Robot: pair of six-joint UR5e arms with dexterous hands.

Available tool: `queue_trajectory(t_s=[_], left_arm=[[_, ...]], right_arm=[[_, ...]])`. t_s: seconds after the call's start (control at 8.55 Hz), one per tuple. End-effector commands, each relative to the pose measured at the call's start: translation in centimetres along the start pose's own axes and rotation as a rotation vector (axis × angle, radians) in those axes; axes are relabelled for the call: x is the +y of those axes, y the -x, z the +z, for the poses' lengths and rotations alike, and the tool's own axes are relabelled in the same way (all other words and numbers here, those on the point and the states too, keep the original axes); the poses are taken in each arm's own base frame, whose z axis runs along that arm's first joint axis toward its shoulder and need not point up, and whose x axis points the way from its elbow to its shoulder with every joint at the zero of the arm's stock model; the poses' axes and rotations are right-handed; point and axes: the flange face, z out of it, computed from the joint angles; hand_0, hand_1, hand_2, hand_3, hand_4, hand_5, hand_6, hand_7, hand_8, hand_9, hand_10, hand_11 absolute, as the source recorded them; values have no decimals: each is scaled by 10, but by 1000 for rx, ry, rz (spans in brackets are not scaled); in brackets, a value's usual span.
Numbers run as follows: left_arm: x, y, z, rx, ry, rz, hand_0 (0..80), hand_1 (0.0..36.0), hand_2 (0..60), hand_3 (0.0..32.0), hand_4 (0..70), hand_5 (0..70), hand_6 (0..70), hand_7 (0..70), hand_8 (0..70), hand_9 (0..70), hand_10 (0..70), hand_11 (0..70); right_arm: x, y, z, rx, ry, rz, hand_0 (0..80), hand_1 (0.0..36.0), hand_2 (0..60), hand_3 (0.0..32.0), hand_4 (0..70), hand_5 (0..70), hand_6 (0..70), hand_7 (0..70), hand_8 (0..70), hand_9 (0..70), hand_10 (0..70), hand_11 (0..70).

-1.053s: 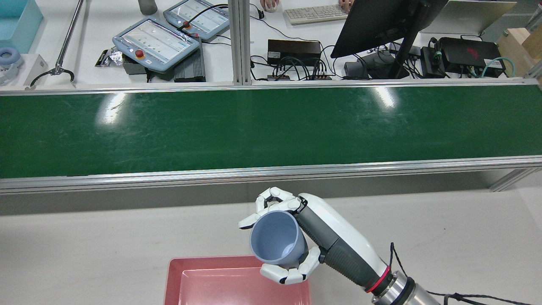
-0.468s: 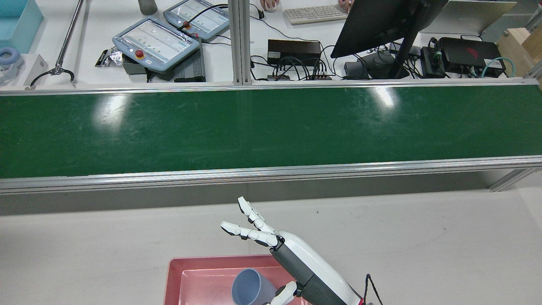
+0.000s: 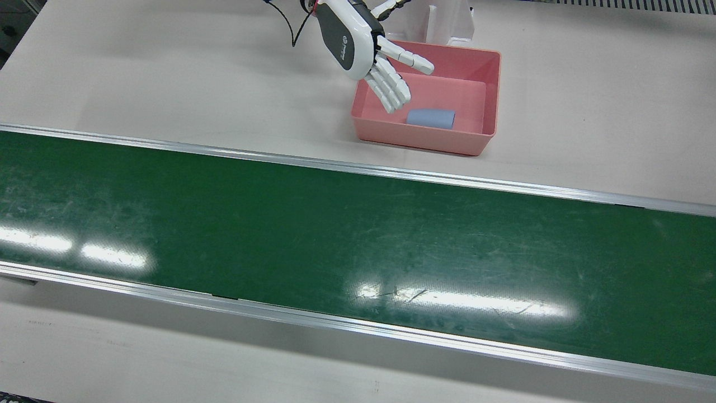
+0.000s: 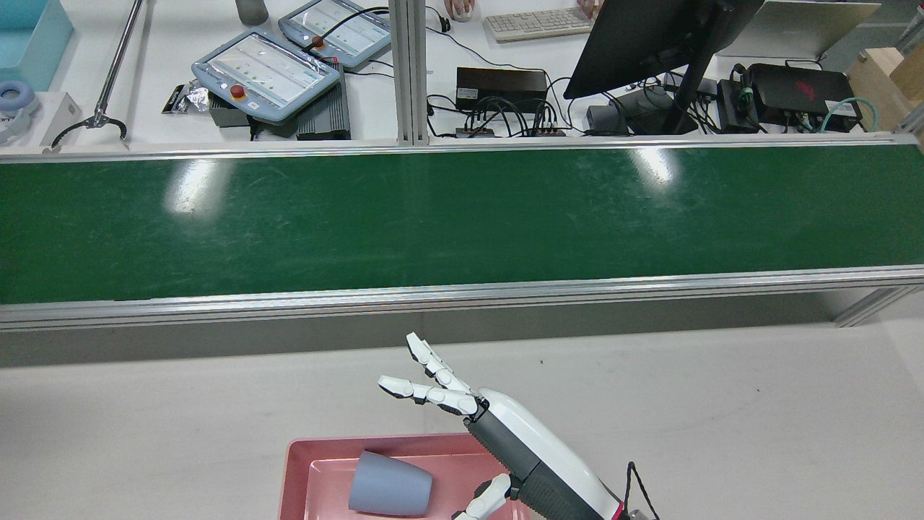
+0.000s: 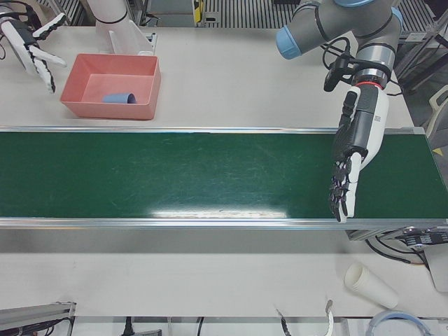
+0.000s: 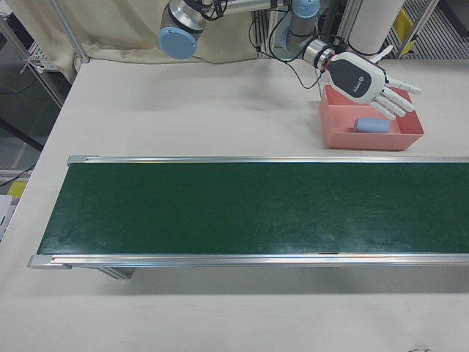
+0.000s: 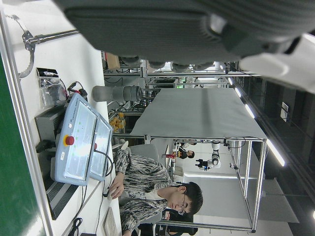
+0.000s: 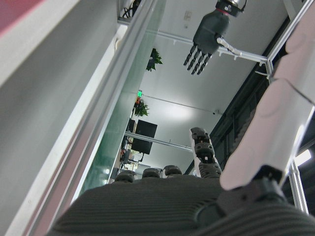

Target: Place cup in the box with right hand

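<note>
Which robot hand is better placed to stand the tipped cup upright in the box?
The right robot hand. It hovers open over the pink box, right beside the cup lying on its side inside. The left robot hand hangs open over the far end of the green belt, well away from the box.

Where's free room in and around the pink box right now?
Inside the pink box, the floor between the blue cup and the wall nearest the pedestals is bare. The right hand crowds that view's left rim. The table beside the box and the green belt are bare there.
</note>
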Motion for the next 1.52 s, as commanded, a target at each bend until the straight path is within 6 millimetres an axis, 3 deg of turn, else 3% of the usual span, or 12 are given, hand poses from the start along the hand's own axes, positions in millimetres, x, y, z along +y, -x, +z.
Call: queue_trajectory(t_s=[0.0, 0.23, 0.35, 0.47, 0.59, 0.94, 1.17, 1.4], left_arm=[[1, 0, 0, -2, 2, 0, 0, 0, 0, 0, 0, 0, 0, 0, 0, 0, 0, 0], [1, 0, 0, 0, 0, 0, 0, 0, 0, 0, 0, 0, 0, 0, 0, 0, 0, 0], [1, 0, 0, 0, 0, 0, 0, 0, 0, 0, 0, 0, 0, 0, 0, 0, 0, 0], [1, 0, 0, 0, 0, 0, 0, 0, 0, 0, 0, 0, 0, 0, 0, 0, 0, 0], [1, 0, 0, 0, 0, 0, 0, 0, 0, 0, 0, 0, 0, 0, 0, 0, 0, 0], [0, 0, 0, 0, 0, 0, 0, 0, 0, 0, 0, 0, 0, 0, 0, 0, 0, 0], [0, 0, 0, -2, 0, 0, 0, 0, 0, 0, 0, 0, 0, 0, 0, 0, 0, 0], [1, 0, 0, 0, 2, 0, 0, 0, 0, 0, 0, 0, 0, 0, 0, 0, 0, 0]], right_arm=[[-89, 101, 8, -100, -58, 19, 458, 122, 29, 0, 0, 32, 20, 32, 0, 0, 3, 19], [-163, 168, 11, -104, -176, 32, 457, 117, 17, 0, 0, 32, 23, 42, 0, 0, 12, 32], [-210, 187, 9, -91, -236, 68, 458, 116, 4, 0, 0, 33, 23, 38, 0, 0, 13, 35], [-249, 222, 7, -85, -268, 70, 461, 120, 0, 0, 0, 35, 22, 34, 0, 0, 11, 32], [-278, 268, -10, -106, -309, 27, 459, 113, 0, 0, 0, 36, 24, 41, 0, 0, 11, 31], [-377, 348, -82, -195, -465, 46, 457, 108, 0, 0, 0, 35, 24, 34, 0, 0, 19, 42], [-456, 396, -142, -276, -500, 68, 454, 107, 0, 0, 0, 35, 28, 54, 0, 0, 23, 47], [-511, 418, -207, -330, -538, 44, 440, 100, 5, 0, 0, 32, 30, 72, 0, 1, 26, 51]])
